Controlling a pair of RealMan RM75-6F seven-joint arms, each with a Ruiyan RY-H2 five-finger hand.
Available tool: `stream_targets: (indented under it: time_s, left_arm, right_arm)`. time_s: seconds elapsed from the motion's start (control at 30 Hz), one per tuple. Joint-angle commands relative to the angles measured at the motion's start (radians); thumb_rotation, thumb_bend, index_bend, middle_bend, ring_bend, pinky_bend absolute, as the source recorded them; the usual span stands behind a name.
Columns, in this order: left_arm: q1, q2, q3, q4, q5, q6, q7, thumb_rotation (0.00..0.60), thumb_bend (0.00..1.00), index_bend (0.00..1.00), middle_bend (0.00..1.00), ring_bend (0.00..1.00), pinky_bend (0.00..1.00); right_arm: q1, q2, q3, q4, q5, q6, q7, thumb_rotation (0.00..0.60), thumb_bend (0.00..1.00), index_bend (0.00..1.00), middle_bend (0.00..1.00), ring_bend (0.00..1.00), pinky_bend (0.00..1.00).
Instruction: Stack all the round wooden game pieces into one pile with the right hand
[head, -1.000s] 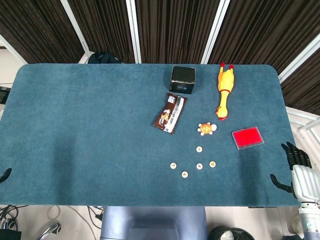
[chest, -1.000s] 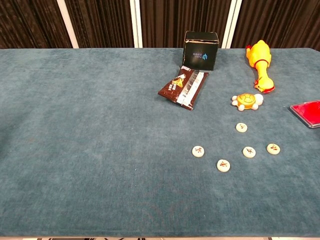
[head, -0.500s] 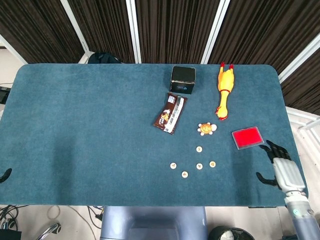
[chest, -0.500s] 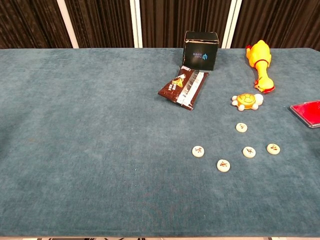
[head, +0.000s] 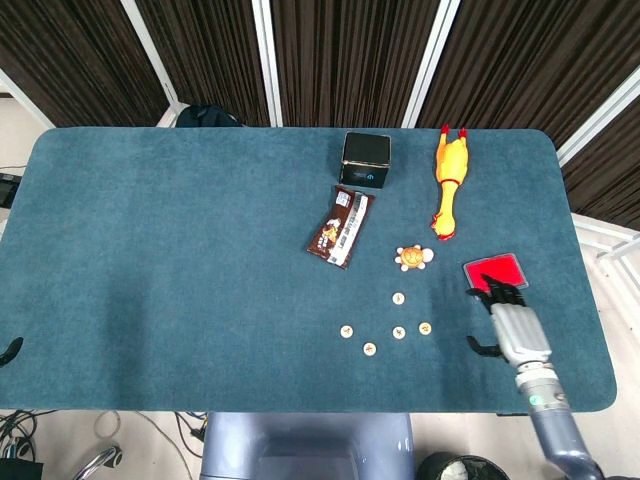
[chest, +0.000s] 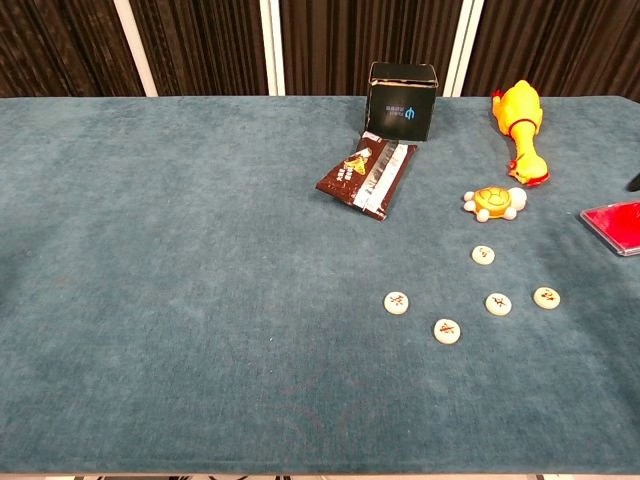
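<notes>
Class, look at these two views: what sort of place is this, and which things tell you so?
Probably a robot test room or lab: a table covered in blue felt, dark curtains behind it, a robot hand reaching in, and odd props such as a rubber chicken and round wooden game pieces.

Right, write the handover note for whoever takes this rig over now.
Right hand: empty, fingers apart, over the table's right side beside the red pad, short of the pieces.
Left hand: only a dark tip shows at the table's left edge; state unclear.
Round wooden pieces: five lie flat and apart on the cloth, at and, below the toy turtle.
Done: nothing stacked.
Left: pick each piece with the right hand and build one pile.
</notes>
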Motion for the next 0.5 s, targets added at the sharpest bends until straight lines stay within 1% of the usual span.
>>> stream_targets:
  time_s: [0.03, 0.3, 0.5]
  left_arm:
    - [0.000, 0.000, 0.000, 0.000, 0.000, 0.000, 0.000, 0.600, 0.19, 0.09, 0.00, 0.00, 0.06]
    - [-0.001, 0.002, -0.002, 0.003, -0.007, -0.005, -0.005, 0.600, 0.19, 0.09, 0.00, 0.00, 0.06]
    - [-0.001, 0.004, -0.004, 0.005, -0.011, -0.008, -0.011, 0.600, 0.19, 0.09, 0.00, 0.00, 0.06]
  right_arm:
    - [0.027, -0.066, -0.010, -0.023, -0.007, 0.018, -0.067, 0.600, 0.34, 0.26, 0.00, 0.00, 0.00]
    - [0.081, -0.171, -0.007, 0.000, 0.058, 0.004, -0.170, 0.600, 0.34, 0.31, 0.00, 0.00, 0.00]
    - [0.086, -0.203, -0.015, 0.033, 0.111, 0.016, -0.206, 0.600, 0.34, 0.33, 0.00, 0.00, 0.00]
